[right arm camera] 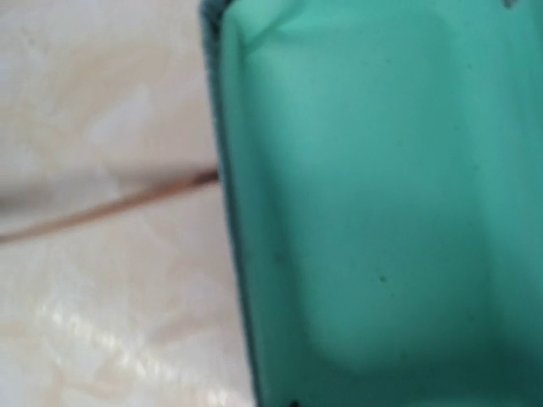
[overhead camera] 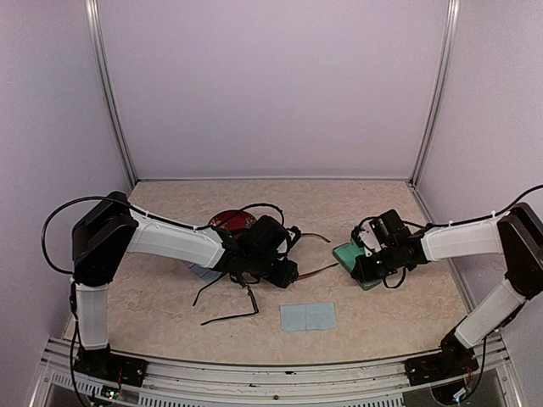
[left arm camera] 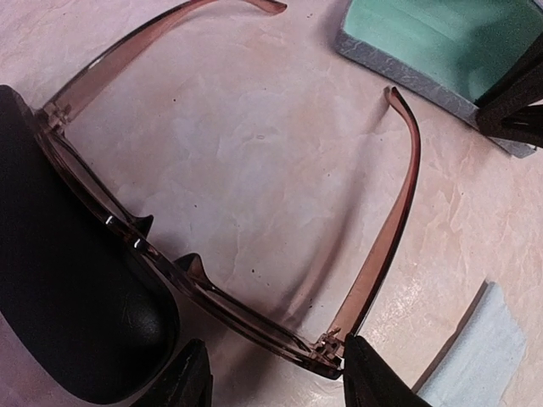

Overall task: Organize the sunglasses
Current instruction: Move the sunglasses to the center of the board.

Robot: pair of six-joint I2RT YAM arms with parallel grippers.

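We think the brown sunglasses [left arm camera: 397,203] are light and easy to snap, so our half-open left claw [left arm camera: 271,360] should pinch the thick front, and we cannot tell if our right claw [overhead camera: 372,264] is holding anything.

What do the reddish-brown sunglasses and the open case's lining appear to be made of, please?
The reddish-brown sunglasses look like glossy translucent plastic: the table shows through their arms, glinting near the hinges. The open case seems lined with matte teal fabric, perhaps felt; blur leaves that uncertain.
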